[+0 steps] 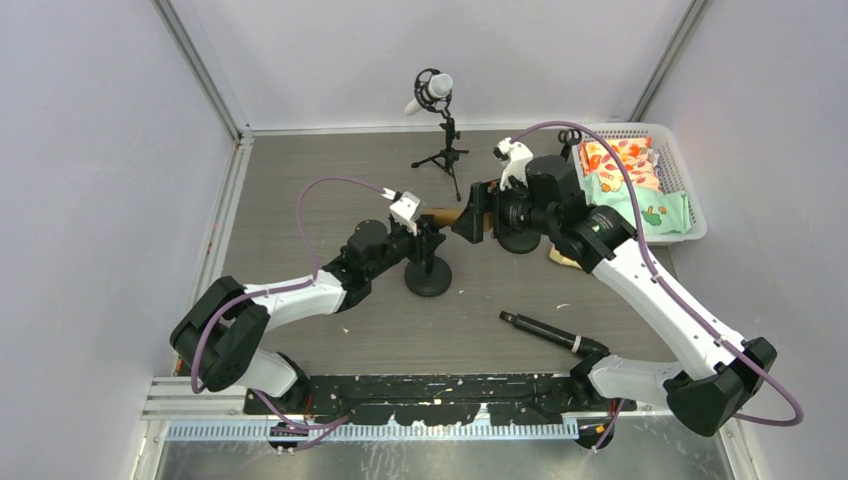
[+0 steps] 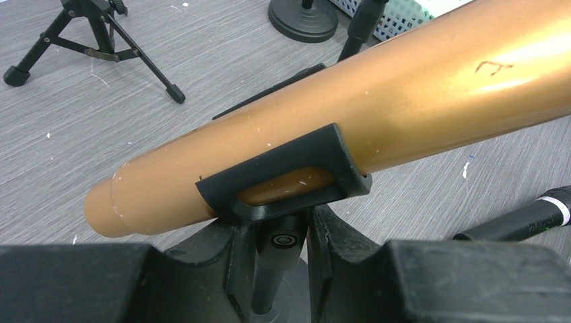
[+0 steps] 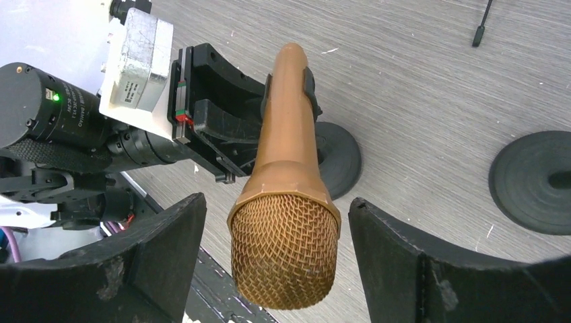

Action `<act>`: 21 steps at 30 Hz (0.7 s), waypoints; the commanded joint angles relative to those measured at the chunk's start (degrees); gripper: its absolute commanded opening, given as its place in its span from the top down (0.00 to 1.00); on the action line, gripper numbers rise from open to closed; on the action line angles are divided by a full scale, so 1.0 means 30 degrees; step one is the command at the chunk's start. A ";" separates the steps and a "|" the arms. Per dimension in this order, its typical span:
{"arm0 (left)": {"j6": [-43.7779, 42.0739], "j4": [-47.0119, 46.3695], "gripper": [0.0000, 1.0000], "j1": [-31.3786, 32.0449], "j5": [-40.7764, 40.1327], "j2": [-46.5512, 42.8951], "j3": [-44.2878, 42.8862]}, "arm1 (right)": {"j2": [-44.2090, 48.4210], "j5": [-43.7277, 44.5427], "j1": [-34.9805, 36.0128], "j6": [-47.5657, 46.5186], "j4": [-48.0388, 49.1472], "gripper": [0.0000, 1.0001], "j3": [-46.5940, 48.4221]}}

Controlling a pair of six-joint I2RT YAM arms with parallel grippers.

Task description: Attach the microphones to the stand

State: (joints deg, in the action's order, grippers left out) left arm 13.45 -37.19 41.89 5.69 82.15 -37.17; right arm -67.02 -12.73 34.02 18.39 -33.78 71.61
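Note:
A metallic gold microphone (image 2: 377,101) lies nearly level in the black clip (image 2: 289,176) of a round-based stand (image 1: 428,277). My left gripper (image 2: 283,235) is shut on the stand's post just under the clip. My right gripper (image 3: 276,205) is open, its fingers on either side of the gold mesh head (image 3: 286,252) with a gap on each side. A white microphone (image 1: 428,93) sits in the tripod stand (image 1: 445,155) at the back. On the table near the front lies a black microphone (image 1: 545,331), also in the left wrist view (image 2: 518,219).
A white basket (image 1: 690,185) holding packets stands at the back right. A second round stand base (image 3: 532,182) sits under my right arm. Something tan (image 1: 563,259) peeks out beside that arm. Grey walls close in the table on both sides.

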 commanded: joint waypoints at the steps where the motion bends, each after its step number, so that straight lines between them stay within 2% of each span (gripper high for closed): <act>1: 0.0086 -0.0616 1.00 -0.0018 0.0276 -0.0855 0.0072 | -0.0251 -0.0400 0.0000 -0.0154 0.0996 0.20 0.0346; 15: 0.0156 -0.0700 1.00 -0.0003 0.0766 -0.0548 -0.0033 | -0.1297 -0.0429 0.0142 -0.0351 0.1353 0.33 0.0319; 21: 0.0292 -0.0699 1.00 0.0070 0.0826 -0.0698 -0.0004 | -0.1431 -0.0077 0.0273 -0.0514 0.1429 0.53 0.0288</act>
State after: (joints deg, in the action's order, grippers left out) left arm 13.47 -37.15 41.87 6.44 82.15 -37.17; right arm -71.18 -13.61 34.41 17.76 -31.68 71.61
